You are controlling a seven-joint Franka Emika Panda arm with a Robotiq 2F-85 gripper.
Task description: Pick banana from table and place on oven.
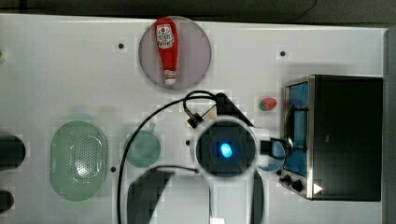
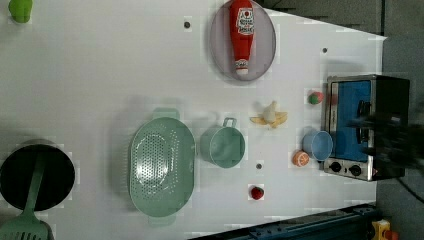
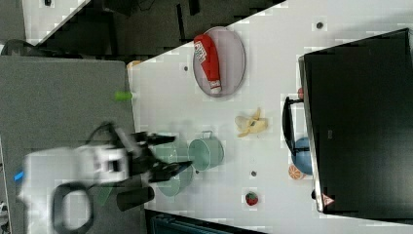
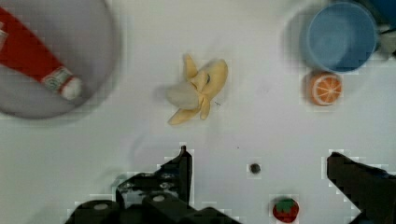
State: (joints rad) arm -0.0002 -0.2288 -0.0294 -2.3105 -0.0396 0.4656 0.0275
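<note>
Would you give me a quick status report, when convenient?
Gripper open, empty, above table. Banana lies untouched, peeled. Oven top bare. Nothing blocking.

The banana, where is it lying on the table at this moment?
In the left view, the banana lies on the white table, between the green cup on the left view's left and the oven on its right, just below the ketchup plate.
</note>
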